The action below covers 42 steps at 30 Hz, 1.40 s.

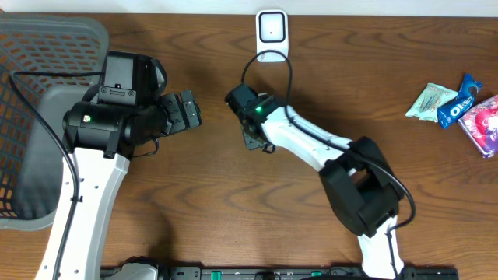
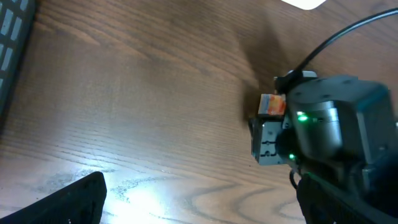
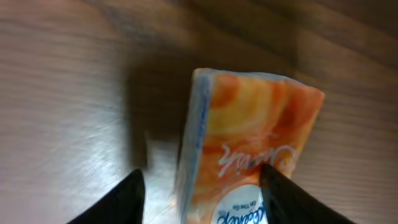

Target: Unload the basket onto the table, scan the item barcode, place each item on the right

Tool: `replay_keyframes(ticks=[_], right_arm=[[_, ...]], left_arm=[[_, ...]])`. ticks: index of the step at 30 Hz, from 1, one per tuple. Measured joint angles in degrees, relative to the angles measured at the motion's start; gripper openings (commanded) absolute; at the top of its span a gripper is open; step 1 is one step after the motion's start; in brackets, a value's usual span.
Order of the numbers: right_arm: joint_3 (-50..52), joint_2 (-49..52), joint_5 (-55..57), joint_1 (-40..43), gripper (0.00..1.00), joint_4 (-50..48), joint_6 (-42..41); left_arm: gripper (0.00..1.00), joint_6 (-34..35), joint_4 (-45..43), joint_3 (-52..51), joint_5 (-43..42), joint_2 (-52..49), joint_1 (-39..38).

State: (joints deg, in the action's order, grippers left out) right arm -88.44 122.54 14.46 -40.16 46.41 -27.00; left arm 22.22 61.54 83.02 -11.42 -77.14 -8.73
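Two arms over a wooden worktop (image 1: pixel 194 202) here, and the only real container is the grey mesh basket (image 1: pixel 54 39) at the far left edge. The left arm covers part of it and I honestly can't tell what's inside. The item to scan is a little orange packet (image 3: pixel 249 143) with white script lettering, sitting mid-worktop right between the jaws of the right gripper (image 3: pixel 202 177). Those jaws are partly spread: one finger is right up against the packet, while the other has a visible strip of wood between it and the wrapper, so it's not a clamp. The left gripper (image 1: pixel 192 109) hangs just beside the basket with its jaws wide and nothing in them, pointing toward the packet. The white scanner (image 1: pixel 271 31) is at the back edge, near the right gripper but clearly apart from the packet. Off on the far right lie a green packet (image 1: pixel 430 101), a blue Oreo pack (image 1: pixel 459 103) and a pink packet (image 1: pixel 482 124), bunched together.
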Motion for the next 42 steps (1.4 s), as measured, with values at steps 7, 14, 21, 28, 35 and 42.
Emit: replay_keyframes(ticks=[7,14,21,28,35,42], right_arm=[[-0.5,0.6,4.1,-0.5,0.01,0.0,-1.3],[-2.1,0.6,-4.3,3.0,0.01,0.9,-1.3],[-2.8,0.9,-36.4,15.6,0.01,-0.6,5.6],[-1.0,2.1,-67.4,25.9,0.01,-0.6,15.5],[6.6,2.1,-77.1,32.3,0.01,-3.5,18.6],[14.0,2.3,-71.8,38.1,0.22,-3.8,18.1]], left_arm=[[0.98,0.0,0.0,0.0,0.0,0.0,0.0],[0.98,0.0,0.0,0.0,0.0,0.0,0.0],[0.98,0.0,0.0,0.0,0.0,0.0,0.0],[0.98,0.0,0.0,0.0,0.0,0.0,0.0],[0.98,0.0,0.0,0.0,0.0,0.0,0.0],[0.98,0.0,0.0,0.0,0.0,0.0,0.0]])
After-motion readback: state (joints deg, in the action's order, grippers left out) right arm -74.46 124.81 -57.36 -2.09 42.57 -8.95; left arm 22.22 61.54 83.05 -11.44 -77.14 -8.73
